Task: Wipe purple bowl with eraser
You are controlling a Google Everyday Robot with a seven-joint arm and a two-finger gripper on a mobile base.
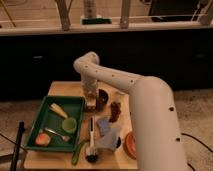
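Camera view: hand [91, 101] low over wooden table [63, 89]

A green tray [65, 99] lies on the left part of the wooden table [62, 88]. Inside the tray are a pale yellow wedge [58, 110] toward the back, a small light-green bowl [69, 124] by the right wall, and an orange-red piece [42, 139] in the front left corner. Right of the tray lie a dark brush [91, 142], then a blue-grey cloth [108, 133], then a large orange bowl [131, 145].
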